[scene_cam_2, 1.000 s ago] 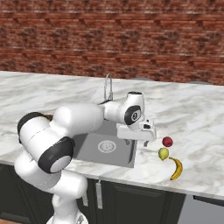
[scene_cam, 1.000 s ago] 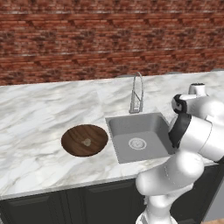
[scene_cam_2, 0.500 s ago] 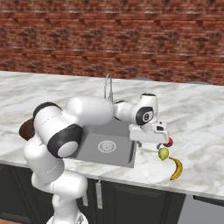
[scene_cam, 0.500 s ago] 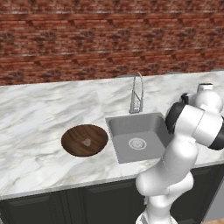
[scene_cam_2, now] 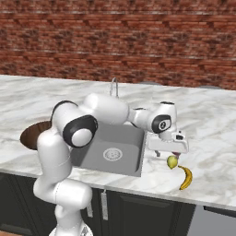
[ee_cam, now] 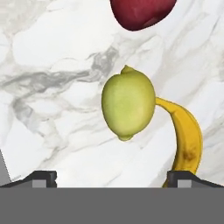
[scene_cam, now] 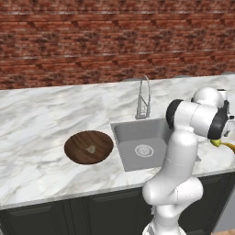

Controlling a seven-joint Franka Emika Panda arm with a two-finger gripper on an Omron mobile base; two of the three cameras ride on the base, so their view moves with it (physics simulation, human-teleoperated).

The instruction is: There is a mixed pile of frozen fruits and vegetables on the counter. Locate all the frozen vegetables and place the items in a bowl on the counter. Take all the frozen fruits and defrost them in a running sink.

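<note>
Left base view: I see the wooden bowl (scene_cam: 88, 147) resting on the marble counter (scene_cam: 41, 124), just left of the steel sink (scene_cam: 149, 144). A small pale beige lump (scene_cam: 91, 148) lies inside the bowl near its centre. The faucet (scene_cam: 144, 97) stands at the back edge of the sink. The arm crosses in front of the sink's right side. Past its wrist, at the right edge of the frame, a bit of the yellow-green oval (scene_cam: 215, 142) and the banana (scene_cam: 229, 147) show on the counter.

Right base view: I see the arm reaching across the sink (scene_cam_2: 113, 150) to the counter (scene_cam_2: 212, 133) on its right. The gripper (scene_cam_2: 173, 154) points down close by the yellow-green oval (scene_cam_2: 172, 162). A sliver of the red ball (scene_cam_2: 176, 154) shows just behind the hand. The banana (scene_cam_2: 185, 177) lies just beside the oval, on the side nearer the counter's front edge. The bowl's rim (scene_cam_2: 31, 135) shows behind the arm's shoulder, left of the sink.

Hand view: I see the two fingertips (ee_cam: 40, 178) spread wide apart at the bottom, with nothing between them. The oval (ee_cam: 128, 104) lies on the marble (ee_cam: 52, 70), ahead of the fingers. The banana (ee_cam: 186, 138) touches its right side. The red ball (ee_cam: 141, 12) sits above the oval, apart from it, cut by the frame's top edge.
</note>
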